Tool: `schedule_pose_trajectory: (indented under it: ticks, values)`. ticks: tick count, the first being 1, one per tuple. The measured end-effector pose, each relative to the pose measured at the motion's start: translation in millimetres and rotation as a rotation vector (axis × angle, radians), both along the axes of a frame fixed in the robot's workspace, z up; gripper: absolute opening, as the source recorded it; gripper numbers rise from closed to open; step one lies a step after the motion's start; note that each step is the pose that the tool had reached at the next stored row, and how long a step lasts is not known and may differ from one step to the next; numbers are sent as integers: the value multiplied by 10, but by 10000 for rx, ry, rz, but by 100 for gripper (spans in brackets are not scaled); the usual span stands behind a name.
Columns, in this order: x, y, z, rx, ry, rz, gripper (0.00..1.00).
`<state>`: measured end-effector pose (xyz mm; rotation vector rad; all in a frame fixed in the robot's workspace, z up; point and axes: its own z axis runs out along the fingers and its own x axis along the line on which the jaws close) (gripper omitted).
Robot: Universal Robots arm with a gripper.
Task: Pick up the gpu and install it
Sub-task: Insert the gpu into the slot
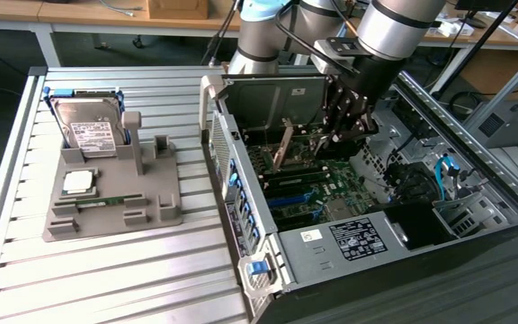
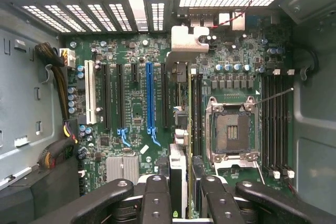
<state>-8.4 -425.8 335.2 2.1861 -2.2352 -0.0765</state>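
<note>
Clamping the gpu [image 2: 177, 163] edge-on, the gripper [image 2: 182, 192] hides the card's near end.

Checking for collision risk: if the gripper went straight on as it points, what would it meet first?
Probably the motherboard, with the gpu held in the gripper reaching its slots first; depth is unclear.

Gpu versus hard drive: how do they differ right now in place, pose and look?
The gpu sits in the claw inside the case, over the motherboard; the hard drive leans in a grey stand on the table outside. The gpu is thin, seen edge-on; the hard drive is boxy with a white label. Both are held upright, not lying flat.
</note>
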Motion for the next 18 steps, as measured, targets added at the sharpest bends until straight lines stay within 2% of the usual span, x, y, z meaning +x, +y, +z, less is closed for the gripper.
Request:
schedule_pose_trajectory:
  ticks: [18]
  values:
    - [0,-39,-3,0,0,0,27]
